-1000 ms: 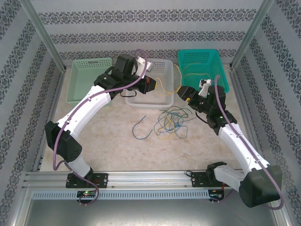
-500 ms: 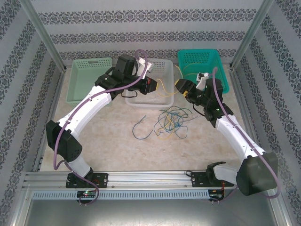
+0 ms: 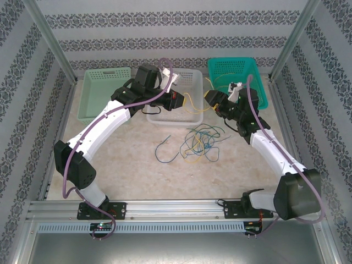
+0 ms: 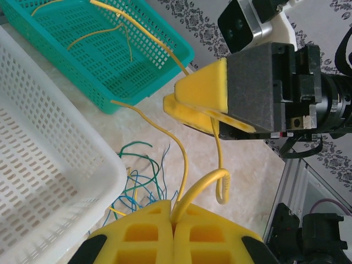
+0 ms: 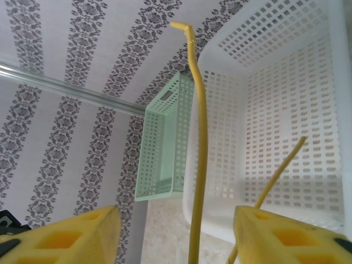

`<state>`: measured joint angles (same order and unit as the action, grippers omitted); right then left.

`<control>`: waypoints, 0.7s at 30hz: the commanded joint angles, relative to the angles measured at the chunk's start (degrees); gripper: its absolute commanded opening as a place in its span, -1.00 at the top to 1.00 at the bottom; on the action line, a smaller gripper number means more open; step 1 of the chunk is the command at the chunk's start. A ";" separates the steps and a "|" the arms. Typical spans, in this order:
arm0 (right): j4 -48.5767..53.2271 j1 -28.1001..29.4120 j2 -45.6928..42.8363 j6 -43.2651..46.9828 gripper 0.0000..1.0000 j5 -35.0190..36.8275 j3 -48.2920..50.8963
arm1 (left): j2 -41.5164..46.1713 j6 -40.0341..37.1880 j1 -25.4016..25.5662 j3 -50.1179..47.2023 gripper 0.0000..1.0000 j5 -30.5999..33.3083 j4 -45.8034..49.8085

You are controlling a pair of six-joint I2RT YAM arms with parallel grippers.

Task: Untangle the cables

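Observation:
A tangle of blue, green and yellow cables lies on the table in front of the white basket. My left gripper hovers at that basket's right side, shut on a yellow cable that leaves the pads in a loop. One strand runs up past the teal basket's left edge and ends free in the air. My right gripper faces it from the right, open. The yellow cable passes upright between its fingers without touching them. The left wrist view shows the right gripper close above the cable loop.
A single blue-green cable lies apart to the left of the tangle. A light green basket stands at the back left. More yellow cables lie in the teal basket. Patterned walls enclose the table.
My right gripper has moved up and left, toward the left gripper and the yellow cable, and its fingers have narrowed. The left arm has stayed put with the cable.

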<state>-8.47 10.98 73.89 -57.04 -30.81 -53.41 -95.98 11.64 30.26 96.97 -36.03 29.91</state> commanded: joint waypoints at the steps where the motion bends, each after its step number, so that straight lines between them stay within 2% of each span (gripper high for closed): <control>1: -4.31 -0.35 0.67 -2.38 0.13 -2.24 -3.32 | -0.90 -1.00 0.03 -0.63 1.00 -1.11 -1.99; 5: -4.31 -0.35 1.59 -2.80 0.71 -4.21 -6.66 | -2.10 -2.01 0.13 -0.46 1.00 -0.19 -0.27; 7: -2.92 -0.48 1.48 -1.49 0.95 -4.11 -8.79 | -2.44 -1.97 0.14 -0.47 1.00 0.03 -0.05; 8: -1.98 -0.61 1.43 -0.72 1.00 -4.00 -10.09 | -2.67 -2.05 0.15 -0.30 1.00 0.30 0.41; 15: 8.96 -1.50 2.69 9.36 1.00 -3.13 -23.77 | -7.04 -3.35 0.43 3.54 1.00 1.10 8.14; 21: 12.98 -1.51 4.71 14.46 1.00 1.07 -30.43 | -9.69 -5.97 3.04 4.69 1.00 -2.91 10.24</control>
<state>3.29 10.07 78.08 -46.85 -32.60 -80.25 -103.90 8.34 32.32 100.57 -37.54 33.74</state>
